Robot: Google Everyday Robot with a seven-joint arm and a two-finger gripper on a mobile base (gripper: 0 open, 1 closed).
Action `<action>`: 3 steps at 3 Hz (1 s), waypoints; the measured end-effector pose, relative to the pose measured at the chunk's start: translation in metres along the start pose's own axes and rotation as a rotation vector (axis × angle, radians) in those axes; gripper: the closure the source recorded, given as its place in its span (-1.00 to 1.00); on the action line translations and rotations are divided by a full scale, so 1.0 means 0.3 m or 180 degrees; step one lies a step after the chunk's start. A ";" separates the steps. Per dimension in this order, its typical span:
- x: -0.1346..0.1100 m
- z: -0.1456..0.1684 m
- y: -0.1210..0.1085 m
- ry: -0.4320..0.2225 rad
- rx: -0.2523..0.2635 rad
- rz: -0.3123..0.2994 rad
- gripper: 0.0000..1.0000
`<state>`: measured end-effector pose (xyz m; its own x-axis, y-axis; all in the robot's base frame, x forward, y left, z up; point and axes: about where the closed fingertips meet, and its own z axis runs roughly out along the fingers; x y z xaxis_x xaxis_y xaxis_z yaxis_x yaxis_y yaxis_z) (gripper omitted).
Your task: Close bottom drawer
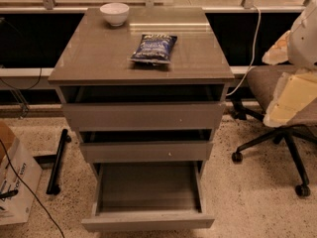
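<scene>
The bottom drawer (pixel 148 192) stands pulled well out of the cabinet toward me, low near the floor, its shallow box bare inside. It lies down and to the left of my end effector (pixel 291 99), which hangs high off the cabinet's right side, in front of the chair (pixel 261 86). The end effector is open, not clenched; it grasps nothing I can see.

The drawer's flat front runs left to right, and its travel runs front to back, so I judge the push must land square on that panel, aimed into the cabinet. The panel is smooth grey-brown laminate with no handle and hard, straight edges.

Above it, nearer my end effector's height, the middle drawer (pixel 146 151) and top drawer (pixel 143 116) show dark gaps. Up and left of me, the glossy counter (pixel 94 63) carries a crinkled blue chip bag (pixel 154 47) and a round white bowl (pixel 114 13).
</scene>
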<state>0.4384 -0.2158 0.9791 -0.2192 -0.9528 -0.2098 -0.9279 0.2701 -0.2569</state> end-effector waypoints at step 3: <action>0.055 0.416 0.117 -0.0362 -0.0350 -0.0146 0.87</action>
<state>0.4398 -0.2049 0.8488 -0.1463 -0.9403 -0.3072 -0.9650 0.2040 -0.1650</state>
